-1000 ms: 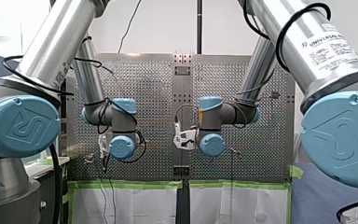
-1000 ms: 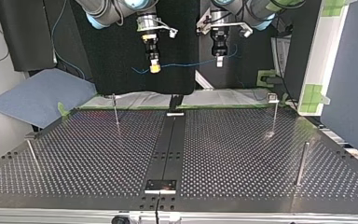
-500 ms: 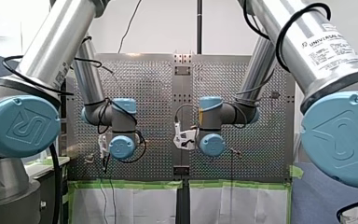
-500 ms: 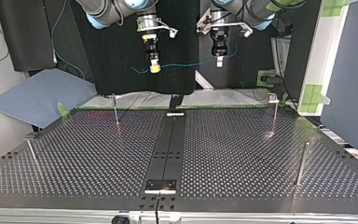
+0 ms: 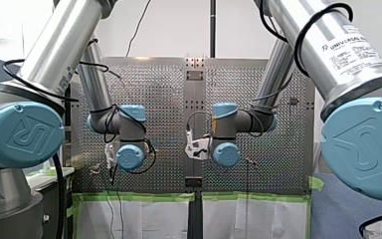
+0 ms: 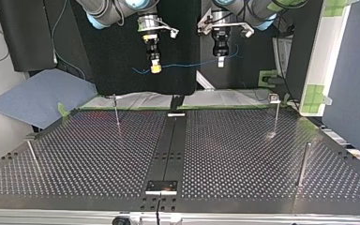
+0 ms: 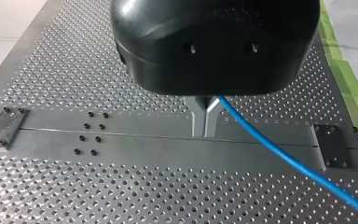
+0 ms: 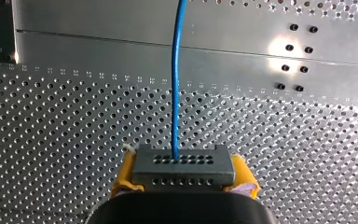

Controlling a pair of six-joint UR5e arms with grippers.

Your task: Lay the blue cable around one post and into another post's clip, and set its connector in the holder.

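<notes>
High above the perforated table, the blue cable (image 6: 187,63) hangs in a shallow line between my two grippers. My right gripper (image 6: 155,68), at the top view's left, is shut with its yellow pads on the grey connector (image 8: 183,170); the cable (image 8: 175,84) runs straight ahead out of it. My left gripper (image 6: 220,60) is shut on the cable, and in the left wrist view its metal fingertips (image 7: 205,122) pinch the cable (image 7: 284,156), which trails off to one side. In the front view both grippers are partly hidden behind the blue wrist joints.
Thin posts stand on the table (image 6: 243,154): one at the far left (image 6: 116,110), one with a clip on top at the far right (image 6: 276,115), a thicker one near right (image 6: 303,164), a leaning one near left (image 6: 32,152). A dark rail (image 6: 168,145) runs down the middle, with small plates (image 6: 161,186) at its ends.
</notes>
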